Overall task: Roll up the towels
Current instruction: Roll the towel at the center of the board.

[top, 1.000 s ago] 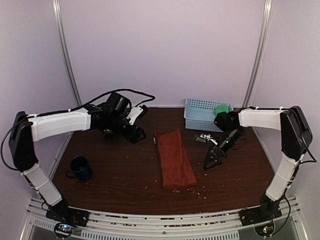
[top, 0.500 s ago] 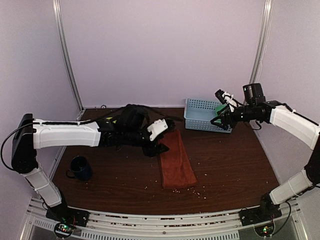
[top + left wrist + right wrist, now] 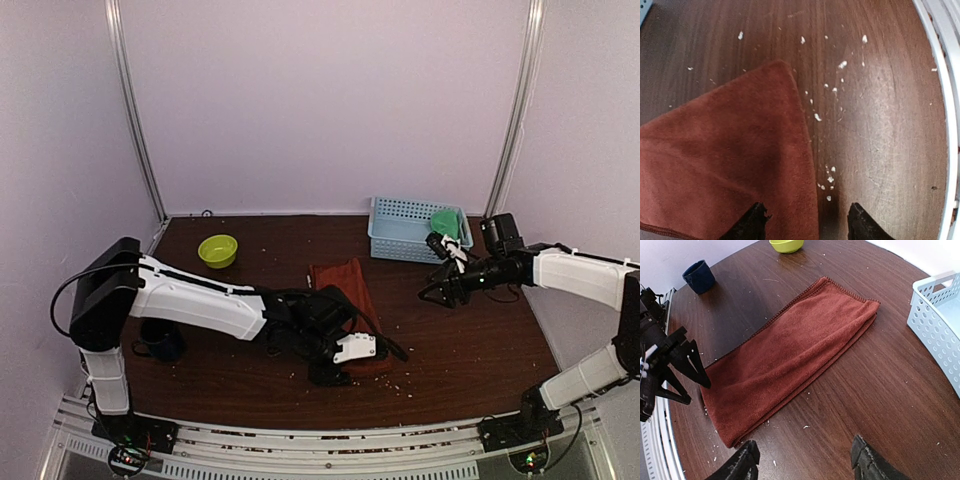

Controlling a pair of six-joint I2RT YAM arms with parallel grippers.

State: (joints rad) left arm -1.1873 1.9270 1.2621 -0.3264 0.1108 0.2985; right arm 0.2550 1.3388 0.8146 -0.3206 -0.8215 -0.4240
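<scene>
Left fingers (image 3: 754, 226), now swung to the near end of the rust-red towel (image 3: 790, 355) at lower centre, gape empty like the right fingers (image 3: 742, 462); next: pinch that edge, roll.

Rust towel (image 3: 795, 350) lies folded flat, unrolled; green towel (image 3: 446, 220) sits in basket (image 3: 400, 246).

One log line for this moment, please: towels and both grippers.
red towel: folded flat, unrolled | green towel: in basket | left gripper: open over red towel's near end | right gripper: open, empty
</scene>
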